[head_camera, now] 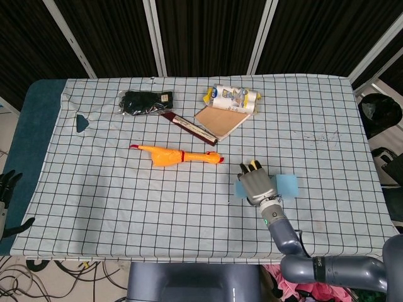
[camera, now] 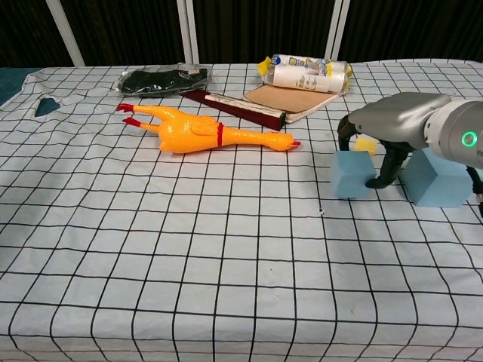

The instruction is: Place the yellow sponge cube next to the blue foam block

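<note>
The yellow sponge cube (camera: 364, 144) is seen right of centre in the chest view, mostly hidden behind the right hand (camera: 377, 139), with only a small yellow patch showing between the fingers; in the head view a sliver of it (head_camera: 254, 165) shows at the fingertips, just above the hand (head_camera: 256, 186). Whether the cube is touched by the fingers cannot be told. A smaller blue foam block (camera: 352, 174) is gripped by the right hand, the fingers being curled down behind it and at its right side, and it rests on the checked tablecloth (camera: 189, 249). A larger blue foam block (camera: 438, 178) lies just beside the hand at the right edge of the chest frame. Towards the upper middle of the frame are shown a rubber chicken (camera: 198, 133), a brown notebook (camera: 294, 99), a dark red ruler-like bar (camera: 240, 108), a wrapped roll (camera: 306, 74) and a black bundle (camera: 161, 79). The left hand (head_camera: 7, 185) is glimpsed at the lower left edge of the head view, off the table, its fingers spread and nothing held.
</note>
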